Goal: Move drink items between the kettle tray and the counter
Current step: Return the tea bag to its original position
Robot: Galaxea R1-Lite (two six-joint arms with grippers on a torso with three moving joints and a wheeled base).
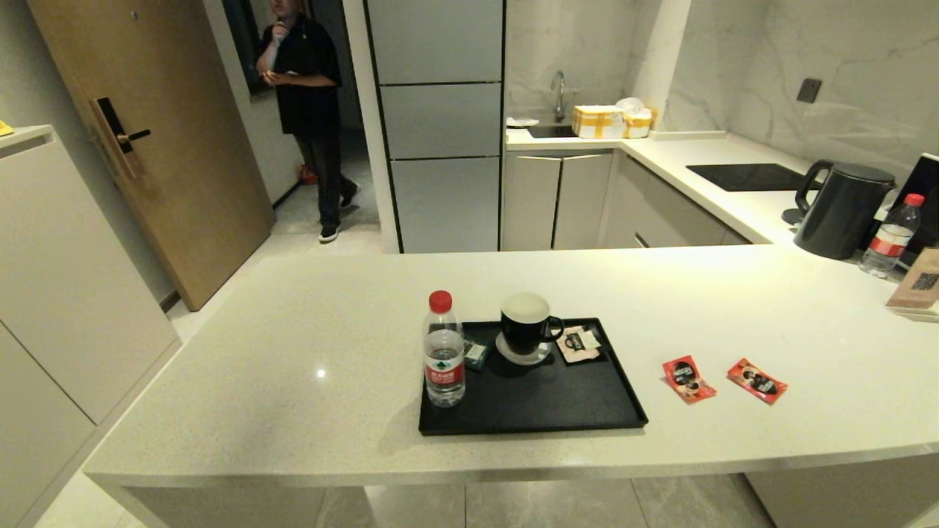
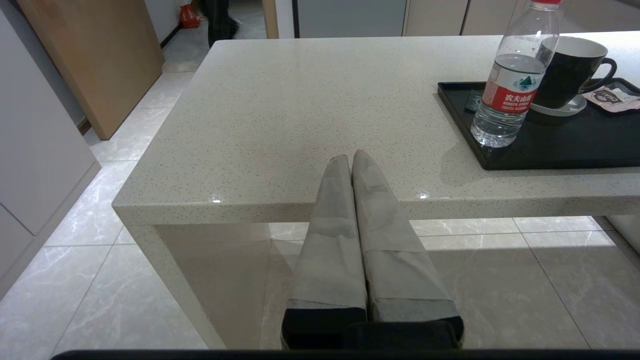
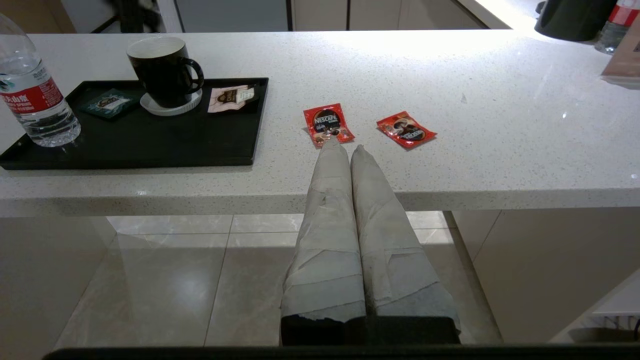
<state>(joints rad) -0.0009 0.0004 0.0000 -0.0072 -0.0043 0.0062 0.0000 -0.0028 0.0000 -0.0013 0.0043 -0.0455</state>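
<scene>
cream speckled counter (image 1: 308,367) carries the black kettle tray (image 1: 535,422) near its front edge, loaded along its back and left with a water bottle (image 1: 444,352), black mug (image 1: 527,326), cream sachet (image 1: 579,343) and teal packet (image 1: 475,353), so the front half looks free to receive things. two red nescafe sachets (image 1: 688,378) (image 1: 756,380) lie flat on bare counter just right of the tray, apart from each other, with open room around them. left gripper (image 2: 351,159) and right gripper (image 3: 344,148) both point forward at the front edge, jaws pressed together, holding nothing.

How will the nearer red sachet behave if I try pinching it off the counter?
The red Nescafe sachet lies flat on the glossy counter, so it will probably slide before lifting. It looks thin, light foil, likely to flex or droop from one edge.
</scene>
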